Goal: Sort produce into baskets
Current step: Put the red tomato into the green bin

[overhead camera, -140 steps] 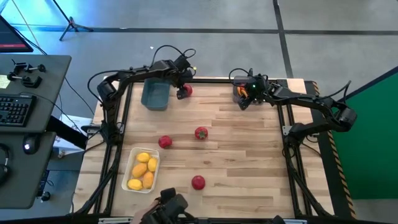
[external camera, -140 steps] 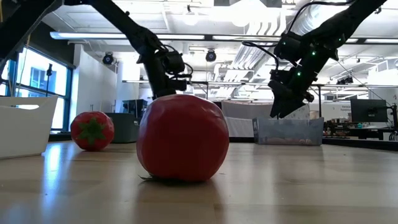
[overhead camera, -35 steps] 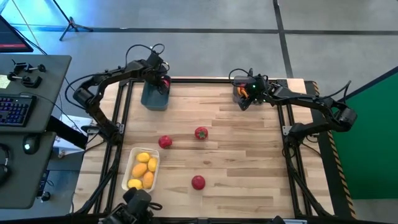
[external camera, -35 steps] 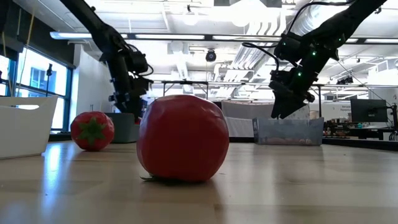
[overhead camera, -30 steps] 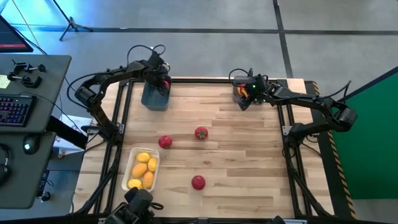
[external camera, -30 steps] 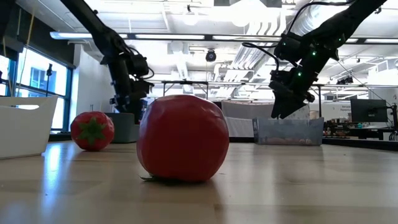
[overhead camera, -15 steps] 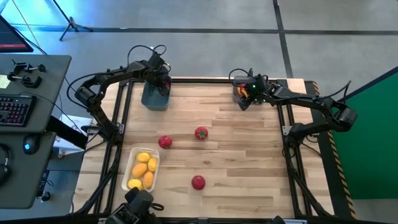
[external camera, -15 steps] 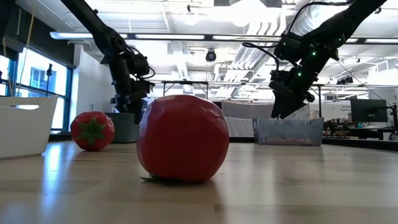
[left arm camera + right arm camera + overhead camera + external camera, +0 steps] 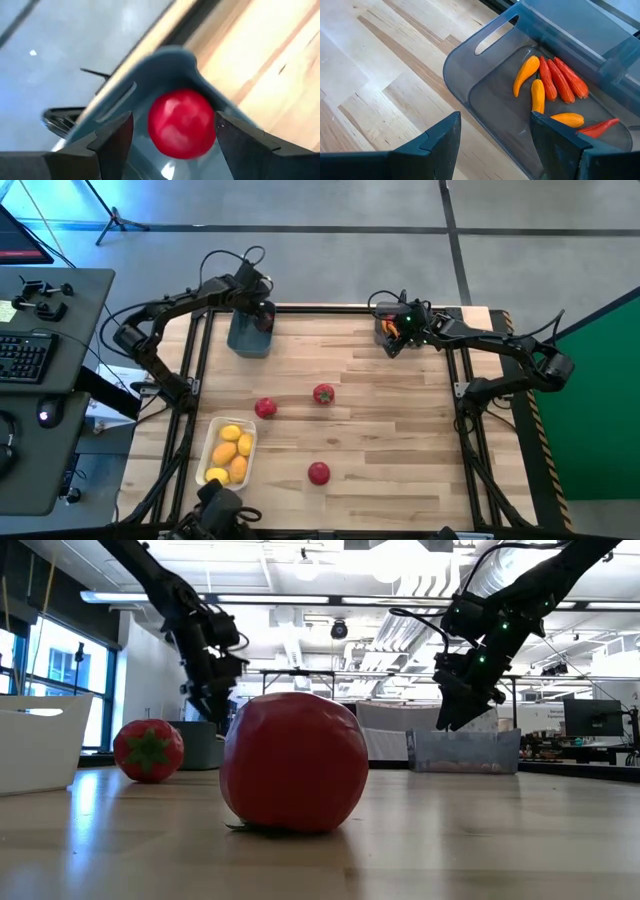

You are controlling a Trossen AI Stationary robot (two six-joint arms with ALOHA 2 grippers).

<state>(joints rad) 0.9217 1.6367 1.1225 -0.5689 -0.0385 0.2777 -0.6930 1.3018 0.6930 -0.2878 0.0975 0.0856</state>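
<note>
Red tomato [image 9: 181,123] sits in blue bin [image 9: 249,335] at far left bench corner, between spread fingers of left end effector [image 9: 262,316], which grips nothing. Lift straight up, clear bin wall. Right end effector [image 9: 393,338] hangs open, empty, over grey bin [image 9: 540,95] of peppers.

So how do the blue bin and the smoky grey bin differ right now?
The blue bin sits at the table's far left corner under the left gripper; the grey bin sits at the far right under the right gripper. The blue bin is opaque and holds a red tomato; the grey one is see-through and holds thin orange and red peppers. Both are small rounded rectangles with an open gripper above.
</note>
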